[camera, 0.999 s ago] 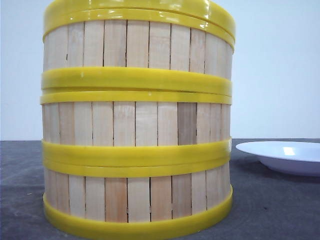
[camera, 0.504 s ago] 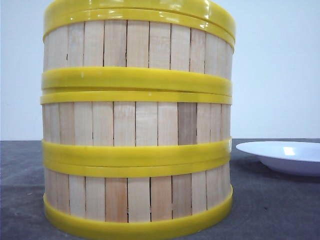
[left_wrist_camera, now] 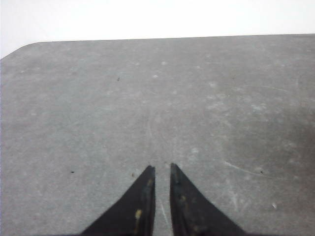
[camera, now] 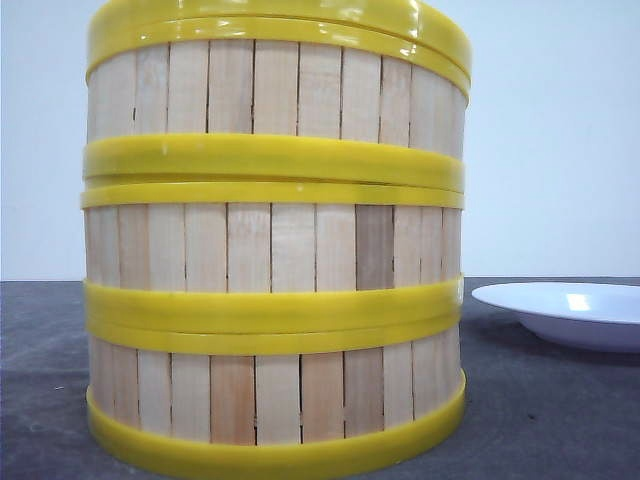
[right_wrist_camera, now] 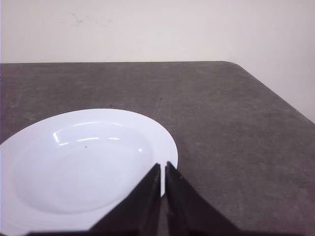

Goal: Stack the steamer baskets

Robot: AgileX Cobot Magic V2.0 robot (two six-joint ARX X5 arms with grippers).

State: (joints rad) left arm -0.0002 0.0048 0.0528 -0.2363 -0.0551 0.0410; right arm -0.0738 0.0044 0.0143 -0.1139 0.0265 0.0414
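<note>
Stock at this moment, left to right, as I read it from my station.

1. Left gripper point(left_wrist_camera: 162, 169): fingertips nearly together with only a thin slit between, nothing in them. It hangs over bare grey table point(left_wrist_camera: 98, 113); none of the task's things shows in its wrist view.

2. Steamer baskets: three, stacked in one column that fills the left and middle of the front view. Bottom basket point(camera: 270, 395) stands on the table; middle basket point(camera: 270, 245) sits on it; top basket point(camera: 270, 90) sits on that. Yellow rims meet rim to rim, though the uppermost band looks slightly tilted toward the right. Whether the lid is on top I cannot tell; the frame cuts it off.

3. White plate point(camera: 570, 312): on the table to the right of the stack, apart from it, empty.

4. Right gripper point(right_wrist_camera: 163, 167): fingertips drawn together, holding nothing, poised just above the near rim of the plate.

Change over the last second: none. Stack, plate and shadows match the two earlier front pictures exactly.

Judgement: with all three baskets standing and both grippers clear, I take the stacking as done, or at rest pending a check of that top rim.
</note>
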